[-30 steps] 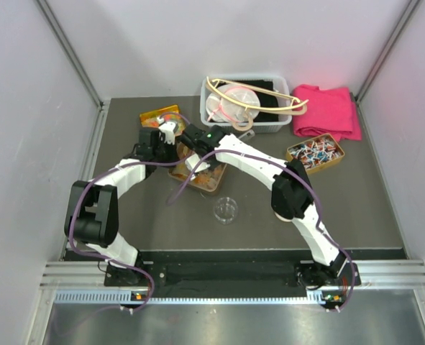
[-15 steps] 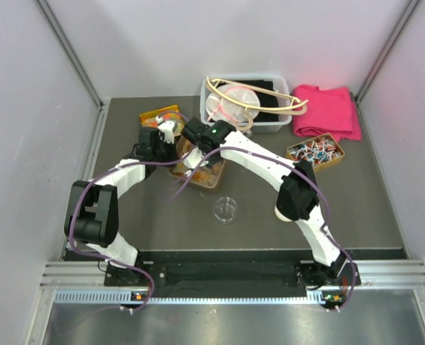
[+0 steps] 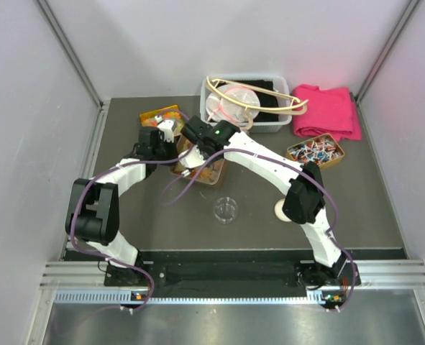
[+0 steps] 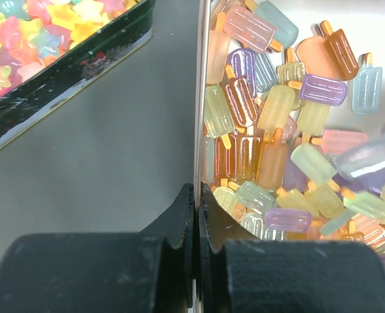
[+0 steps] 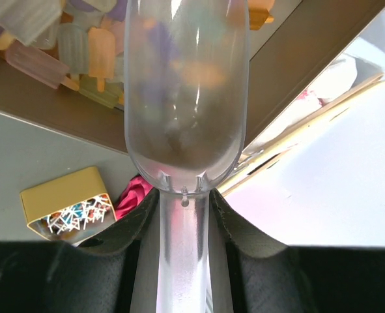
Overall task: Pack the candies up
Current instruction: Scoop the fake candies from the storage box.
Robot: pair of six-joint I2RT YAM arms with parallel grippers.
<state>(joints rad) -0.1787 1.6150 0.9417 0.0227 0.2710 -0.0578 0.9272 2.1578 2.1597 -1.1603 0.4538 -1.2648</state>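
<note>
I'm pinching the tray (image 4: pixel 199 91) rim in the closed left end effector (image 4: pixel 195 193); the right end effector (image 5: pixel 182 201) is clamping a scoop (image 5: pixel 185 98), seemingly over candies (image 4: pixel 277 130).

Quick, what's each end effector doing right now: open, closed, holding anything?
Left end effector: closed on the candy tin, pinching its side wall.
Right end effector: closed on the clear scoop, holding its handle.

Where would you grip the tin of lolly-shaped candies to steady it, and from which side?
Grip the tin by its thin upright left wall, from above, one finger each side, as the left gripper does. It looks too wide to span, and candies fill it.
</note>
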